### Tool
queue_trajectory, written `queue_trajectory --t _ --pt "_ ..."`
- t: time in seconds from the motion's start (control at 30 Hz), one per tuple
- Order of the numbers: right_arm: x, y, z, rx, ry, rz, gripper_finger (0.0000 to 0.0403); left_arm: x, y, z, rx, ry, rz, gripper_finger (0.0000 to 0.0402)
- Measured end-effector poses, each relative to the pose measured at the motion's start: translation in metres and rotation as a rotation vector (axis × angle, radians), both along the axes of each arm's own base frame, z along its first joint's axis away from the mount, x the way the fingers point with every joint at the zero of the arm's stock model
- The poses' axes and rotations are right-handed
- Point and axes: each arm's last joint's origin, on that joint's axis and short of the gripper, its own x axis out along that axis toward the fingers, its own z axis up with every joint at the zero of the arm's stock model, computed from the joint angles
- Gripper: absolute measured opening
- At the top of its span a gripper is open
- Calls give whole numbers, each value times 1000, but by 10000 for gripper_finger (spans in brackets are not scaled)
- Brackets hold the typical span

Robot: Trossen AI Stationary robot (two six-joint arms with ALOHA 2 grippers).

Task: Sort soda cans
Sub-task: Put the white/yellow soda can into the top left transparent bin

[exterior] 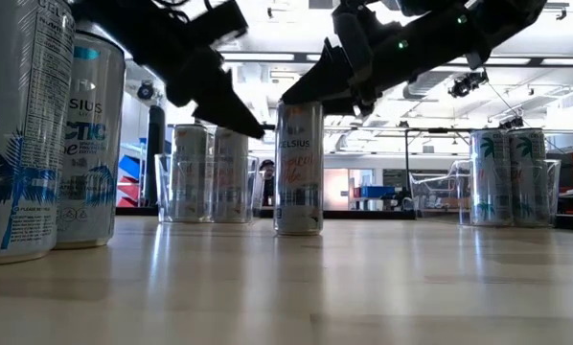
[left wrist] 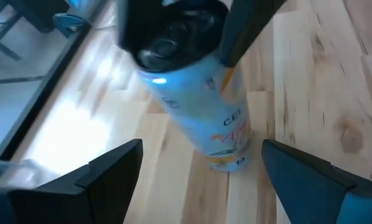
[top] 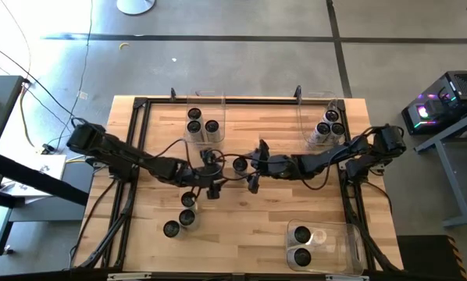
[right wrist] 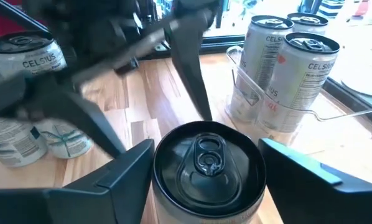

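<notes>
- One soda can stands upright in the middle of the table, with both tools around it. Bare wood is open on every side of it.
- Three loose cans stand close together just beside the left tool toward the table's near edge, on the side away from the right arm. They are the nearest things to that arm's wrist.
- Three clear bins lie farther out. One bin with three cans sits past the left tool toward the table's far edge. A second bin with three cans sits beside the right arm's forearm. A third bin with two cans sits well apart, by the near edge.
- A black frame rail runs along the table's edges outside both arms.
- Left arm reaches low across the table, and its tool is spread wide. The can stands ahead of it, between the two fingers and clear of both.
- Right arm reaches in from the opposite side, and its tool straddles the same can at its dark top. I cannot tell whether it presses the can's sides or stands just off them.
- Tabletop is pale wooden planks, glossy in the level view.
- Around the table is a grey concrete floor. A cart with a lit computer case stands off the right arm's side. Behind the table is a bright room with ceiling lights.
</notes>
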Motion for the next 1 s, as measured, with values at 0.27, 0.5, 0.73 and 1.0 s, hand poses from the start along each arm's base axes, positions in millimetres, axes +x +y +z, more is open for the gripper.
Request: queue_trajectory --t 0.27,0.5,0.73,1.0 --pt "-1 -3 -2 37 34 -28 243 -36 -2 36 65 -23 109 323" --pt "-2 -3 0 20 28 -27 241 -75 -1 61 95 -62 249 323" --pt "-7 -7 10 -15 15 -30 239 -102 0 69 81 -93 342 323" --pt "-12 -29 32 -72 -50 -62 239 -108 -4 65 110 -81 360 323"
